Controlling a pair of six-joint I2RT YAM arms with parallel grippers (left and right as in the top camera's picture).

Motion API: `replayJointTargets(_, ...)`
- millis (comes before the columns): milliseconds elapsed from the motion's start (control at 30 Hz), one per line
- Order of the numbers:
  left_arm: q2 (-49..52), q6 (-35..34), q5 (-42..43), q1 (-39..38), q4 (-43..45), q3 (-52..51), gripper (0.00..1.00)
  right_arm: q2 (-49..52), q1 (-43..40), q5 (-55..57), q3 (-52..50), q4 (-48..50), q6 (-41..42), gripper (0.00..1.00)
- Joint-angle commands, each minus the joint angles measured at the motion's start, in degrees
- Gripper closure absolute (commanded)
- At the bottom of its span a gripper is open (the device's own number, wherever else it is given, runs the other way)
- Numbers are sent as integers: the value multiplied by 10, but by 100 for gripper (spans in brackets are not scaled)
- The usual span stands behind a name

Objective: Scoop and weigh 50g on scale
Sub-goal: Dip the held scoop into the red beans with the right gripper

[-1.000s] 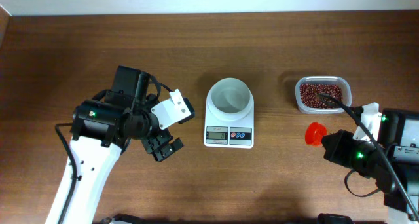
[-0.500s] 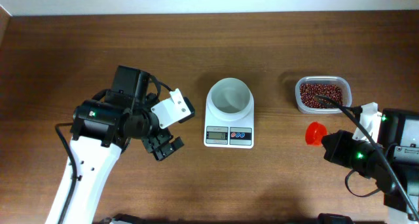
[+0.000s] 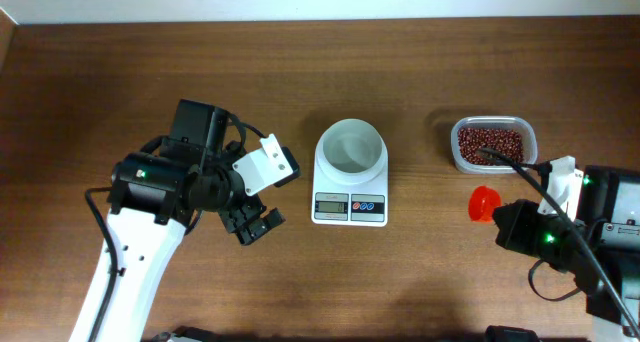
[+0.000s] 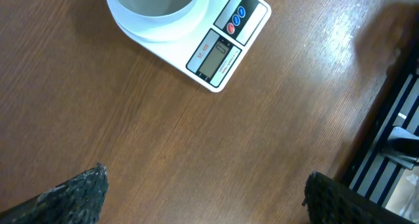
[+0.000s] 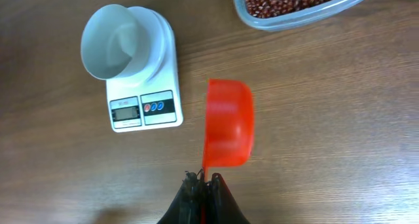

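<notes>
The white scale stands mid-table with its round white bowl, which looks empty; it also shows in the left wrist view and the right wrist view. Dark red-brown beans fill a clear tub at the right. My right gripper is shut on the thin handle of a red scoop, which hangs over bare table in front of the tub; no beans show in the scoop. My left gripper stands wide open left of the scale, with nothing between its fingers.
The brown wooden table runs to a pale wall at the back. A black cable from the right arm crosses the tub's near corner. The left arm's body fills the left side.
</notes>
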Motion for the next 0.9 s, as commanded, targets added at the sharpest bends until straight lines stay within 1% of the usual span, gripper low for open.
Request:
replayJointTargets(0,-9,5,13,4,-1,8,1,-2,3,43,5,5,-31,96)
replayJointTargets(67,-9,5,13,4,-1,8,1,1,3,90,5,21,-33,96)
replayJointTargets(133,-9,5,13,4,-1,8,1,26,3,97,19,32,-33,96)
replayJointTargets(200,-9,5,12,4,-1,8,1,93,3,110,66,12,-59,96)
replayJointTargets(267,-9,5,13,4,-1,8,1,177,3,152,129,-13,-69,96)
replayJointTargets(300,-9,5,13,4,-1,8,1,206,3,169,153,-17,-69,96)
replayJointTargets(367,-9,5,12,4,-1,8,1,286,3,185,209,-14,-104,96)
replayJointTargets(433,-9,5,13,4,-1,8,1,355,3,190,216,10,-144,96)
replayJointTargets(533,-9,5,13,4,-1,8,1,417,3,213,216,37,-148,96)
replayJointTargets(600,-9,5,13,4,-1,8,1,432,3,213,216,69,-148,96)
replayJointTargets(667,-9,5,13,4,-1,8,1,432,3,212,216,92,-172,96)
replayJointTargets(767,-9,5,13,4,-1,8,1,435,3,212,216,106,-201,96)
replayJointTargets(833,-9,5,13,4,-1,8,1,445,2,213,215,112,-234,96)
replayJointTargets(867,-9,5,13,4,-1,8,1,452,3,213,215,114,-234,96)
